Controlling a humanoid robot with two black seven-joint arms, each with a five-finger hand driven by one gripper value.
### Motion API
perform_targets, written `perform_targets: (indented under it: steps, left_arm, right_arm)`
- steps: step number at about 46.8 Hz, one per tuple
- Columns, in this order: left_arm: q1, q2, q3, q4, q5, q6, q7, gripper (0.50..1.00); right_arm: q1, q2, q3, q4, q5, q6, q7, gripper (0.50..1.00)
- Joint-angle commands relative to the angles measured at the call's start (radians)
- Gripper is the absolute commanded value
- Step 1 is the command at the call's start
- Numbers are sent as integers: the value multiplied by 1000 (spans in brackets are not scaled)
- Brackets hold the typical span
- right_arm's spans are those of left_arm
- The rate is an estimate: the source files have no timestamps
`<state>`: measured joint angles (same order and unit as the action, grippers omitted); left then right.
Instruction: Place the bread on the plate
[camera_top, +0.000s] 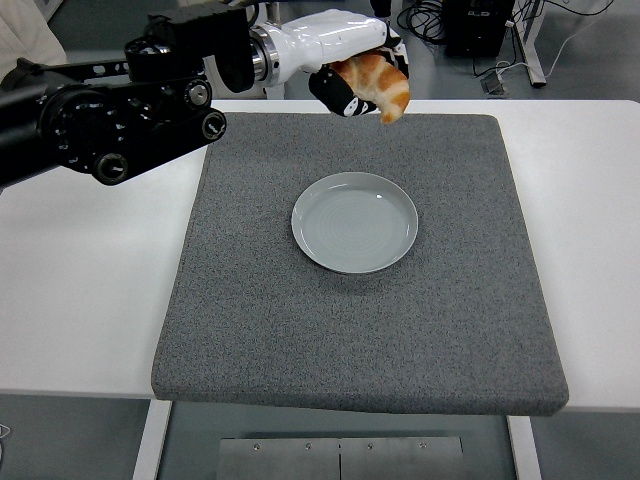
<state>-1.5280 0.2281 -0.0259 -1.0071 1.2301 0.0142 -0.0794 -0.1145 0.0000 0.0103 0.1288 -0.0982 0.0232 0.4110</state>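
Bread (375, 82), clasped in the left hand (345, 70), hangs beyond the plate (354, 222), which lies nearer and slightly left.

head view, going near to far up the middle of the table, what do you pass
near edge of the white table → near edge of the grey mat → plate → bread held in the left hand over the mat's far edge

Bread (376, 84) partly behind fingers (340, 95)

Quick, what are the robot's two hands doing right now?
Left hand: closed around the bread, held above the mat.
Right hand: not in view.
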Motion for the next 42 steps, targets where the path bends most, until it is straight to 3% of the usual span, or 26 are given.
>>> perform_targets:
  steps: [1, 14, 22, 42]
  left_arm:
    - [0, -48, 0, 34, 0, 0, -2, 500]
    - [11, -177, 3, 102, 2, 0, -5, 500]
    - [12, -225, 113, 139, 0, 26, -8, 500]
    - [137, -228, 132, 193, 63, 70, -8, 500]
  right_arm:
    - [1, 0, 0, 0, 0, 0, 0, 1000]
    - [-1, 0, 0, 0, 0, 0, 0, 1000]
    - [1, 0, 0, 0, 0, 0, 0, 1000]
    - [-1, 0, 0, 0, 0, 0, 0, 1000]
